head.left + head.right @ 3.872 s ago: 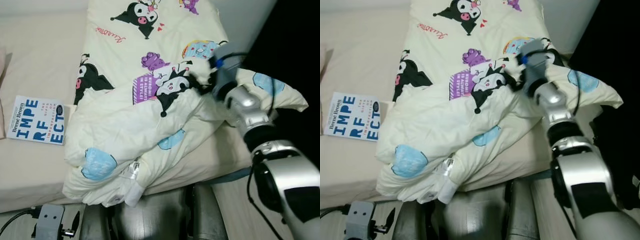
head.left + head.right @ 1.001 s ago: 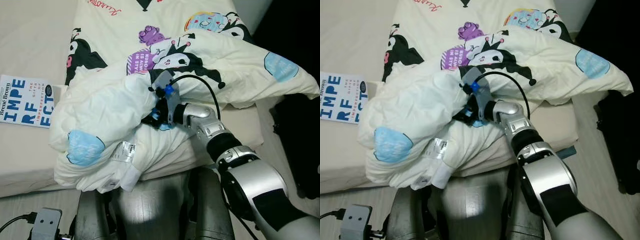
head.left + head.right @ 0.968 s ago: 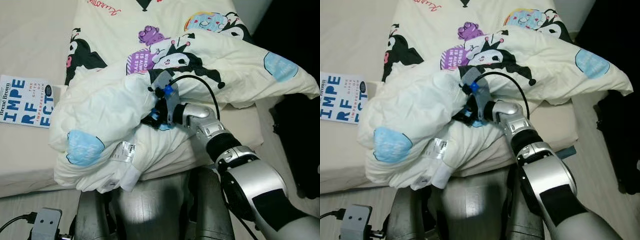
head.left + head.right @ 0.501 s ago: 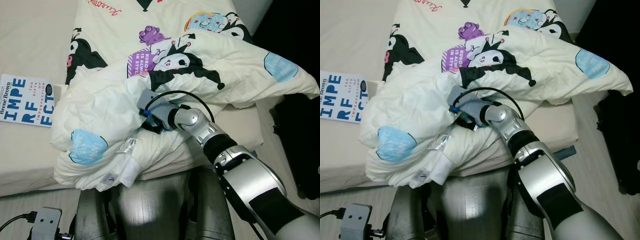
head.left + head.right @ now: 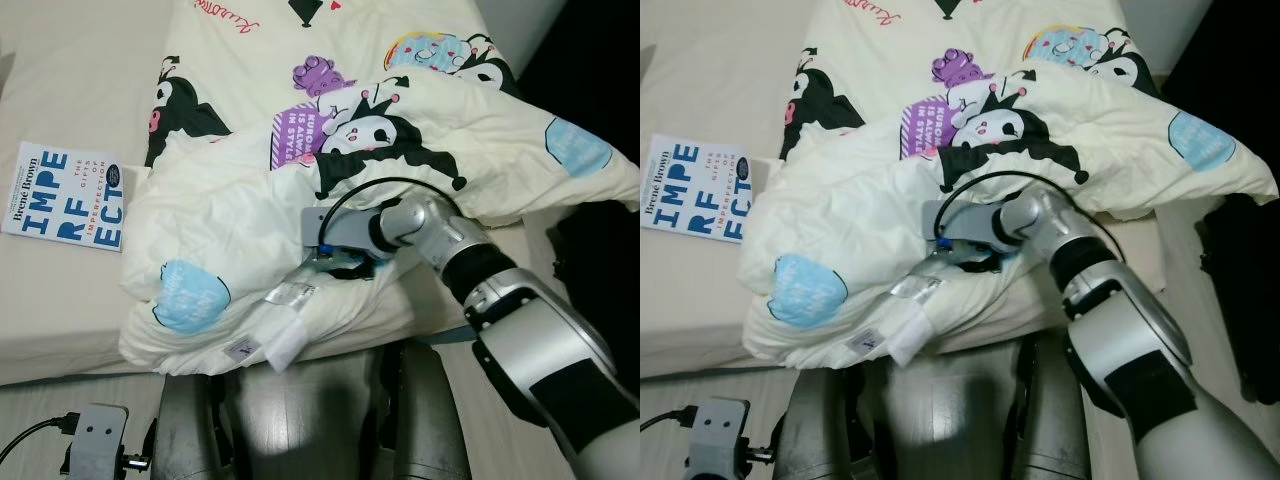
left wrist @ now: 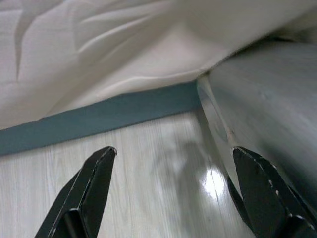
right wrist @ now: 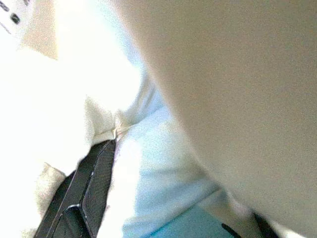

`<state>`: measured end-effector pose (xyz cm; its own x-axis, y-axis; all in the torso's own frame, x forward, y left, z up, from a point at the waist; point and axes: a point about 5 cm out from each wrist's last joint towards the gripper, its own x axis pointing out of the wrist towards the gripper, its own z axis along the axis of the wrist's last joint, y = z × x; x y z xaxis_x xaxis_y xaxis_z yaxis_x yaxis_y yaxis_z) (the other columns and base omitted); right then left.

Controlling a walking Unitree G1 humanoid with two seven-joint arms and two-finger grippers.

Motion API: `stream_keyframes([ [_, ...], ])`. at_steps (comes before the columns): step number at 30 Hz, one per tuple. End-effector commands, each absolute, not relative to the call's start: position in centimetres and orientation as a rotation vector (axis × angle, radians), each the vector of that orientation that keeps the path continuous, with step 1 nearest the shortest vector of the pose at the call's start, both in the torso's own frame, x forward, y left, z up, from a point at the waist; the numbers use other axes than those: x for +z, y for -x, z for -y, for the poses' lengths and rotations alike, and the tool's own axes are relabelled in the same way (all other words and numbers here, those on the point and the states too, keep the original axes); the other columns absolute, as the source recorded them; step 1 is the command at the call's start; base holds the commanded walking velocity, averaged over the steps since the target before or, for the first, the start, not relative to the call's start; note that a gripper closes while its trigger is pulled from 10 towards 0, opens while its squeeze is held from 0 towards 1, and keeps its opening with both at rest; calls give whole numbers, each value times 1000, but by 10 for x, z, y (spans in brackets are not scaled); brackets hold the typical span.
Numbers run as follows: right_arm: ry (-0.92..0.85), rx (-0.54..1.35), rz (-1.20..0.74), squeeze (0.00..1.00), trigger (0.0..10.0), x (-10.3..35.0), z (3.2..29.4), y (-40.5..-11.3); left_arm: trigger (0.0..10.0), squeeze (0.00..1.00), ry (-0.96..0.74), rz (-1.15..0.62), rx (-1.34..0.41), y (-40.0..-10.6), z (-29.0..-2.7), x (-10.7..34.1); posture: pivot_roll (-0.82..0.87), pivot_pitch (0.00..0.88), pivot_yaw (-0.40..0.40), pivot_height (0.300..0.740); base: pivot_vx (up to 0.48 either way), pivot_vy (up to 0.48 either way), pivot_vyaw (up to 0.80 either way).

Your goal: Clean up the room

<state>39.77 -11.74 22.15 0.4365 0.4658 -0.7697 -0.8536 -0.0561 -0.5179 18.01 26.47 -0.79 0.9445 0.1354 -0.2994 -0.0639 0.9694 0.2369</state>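
A cream duvet (image 5: 240, 215) printed with black, purple and blue cartoon figures lies crumpled on the bed. My right arm reaches from the right into its front folds, and the right gripper (image 5: 345, 266) is pushed into the fabric near the white care label (image 5: 285, 295). In the right wrist view one black finger (image 7: 84, 193) stands far to one side, with pale blue and cream cloth (image 7: 163, 163) lying between the spread jaws. The left gripper (image 6: 173, 150) hangs open over the wooden floor (image 6: 138, 198) beside the bed's dark base strip (image 6: 99, 119).
A white book with blue letters (image 5: 65, 195) lies flat on the cream mattress (image 5: 60, 310) left of the duvet. A dark area (image 5: 600, 60) borders the bed on the right. My own grey body (image 5: 320, 420) stands against the bed's front edge.
The right gripper has slid lower and further under the duvet's front fold, and its wrist has turned. The fold has shifted with it. The camera has also moved slightly.
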Motion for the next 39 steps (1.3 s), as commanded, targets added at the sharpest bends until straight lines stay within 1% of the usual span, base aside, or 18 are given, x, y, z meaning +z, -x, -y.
stream_keyframes([
  [1, 1182, 1121, -728, 0, 10000, 186, 158, -388, 10000, 0, -217, -371, 79, -172, -256, -19, 7, 389, -56, 471, 0, 0, 0],
  [3, 1111, 1155, -790, 0, 10000, 194, 169, -385, 10000, 0, -211, -365, 85, -179, -254, -19, -4, 375, -64, 471, 0, 0, 0],
  [4, 1111, 1155, -790, 0, 10000, 194, 169, -385, 10000, 0, -211, -365, 85, -179, -254, -19, -4, 375, -64, 471, 0, 0, 0],
  [6, 979, 1209, -845, 0, 10000, 205, 175, -382, 10000, 0, -205, -367, 93, -184, -253, -20, -31, 349, -79, 471, 0, 0, 0],
  [8, 937, 1224, -860, 0, 10000, 208, 176, -381, 10000, 0, -203, -369, 95, -185, -253, -21, -31, 349, -79, 471, 0, 0, 0],
  [9, 874, 1235, -906, 0, 10000, 212, 178, -379, 10000, 0, -201, -371, 97, -187, -252, -22, -41, 337, -87, 471, 0, 0, 0],
  [11, 874, 1235, -906, 0, 10000, 212, 178, -379, 10000, 0, -201, -371, 97, -187, -252, -22, -41, 337, -87, 471, 0, 0, 0],
  [12, 804, 1245, -986, 0, 10000, 216, 182, -376, 10000, 0, -196, -367, 101, -190, -250, -22, -48, 325, -100, 471, 0, 0, 0],
  [15, 750, 1239, -1064, 0, 10000, 217, 186, -374, 10000, 0, -191, -362, 107, -193, -249, -22, -50, 319, -107, 471, 0, 0, 0],
  [18, 576, 1217, -1258, 0, 10000, 211, 190, -361, 10000, 0, -177, -348, 124, -201, -246, -21, -69, 303, -130, 471, 0, 0, 0],
  [21, 536, 1237, -1309, 0, 10000, 206, 189, -354, 10000, 0, -174, -348, 127, -201, -245, -22, -74, 297, -134, 471, 0, 0, 0],
  [23, 420, 1297, -1470, 0, 10000, 182, 188, -329, 10000, 0, -166, -350, 130, -202, -242, -24, -78, 290, -139, 471, 0, 0, 0],
  [27, 363, 1303, -1514, 0, 10000, 168, 186, -323, 10000, 0, -163, -350, 130, -203, -240, -25, -82, 286, -141, 471, 0, 0, 0],
  [29, 277, 1284, -1539, 0, 10000, 156, 182, -318, 10000, 0, -161, -349, 130, -204, -239, -25, -85, 283, -141, 471, 0, 0, 0],
  [33, 223, 1291, -1492, 0, 10000, 154, 176, -319, 10000, 0, -161, -345, 127, -208, -239, -24, -89, 277, -137, 471, 0, 0, 0],
  [36, 227, 1270, -1450, 0, 10000, 157, 177, -326, 10000, 0, -161, -344, 124, -209, -238, -24, -90, 272, -137, 471, 0, 0, 0],
  [38, 367, 1174, -1357, 0, 10000, 165, 191, -337, 10000, 0, -157, -340, 122, -212, -235, -24, -94, 265, -142, 471, 0, 0, 0],
  [39, 367, 1174, -1357, 0, 10000, 165, 191, -337, 10000, 0, -157, -340, 122, -212, -235, -24, -94, 265, -142, 471, 0, 0, 0],
])
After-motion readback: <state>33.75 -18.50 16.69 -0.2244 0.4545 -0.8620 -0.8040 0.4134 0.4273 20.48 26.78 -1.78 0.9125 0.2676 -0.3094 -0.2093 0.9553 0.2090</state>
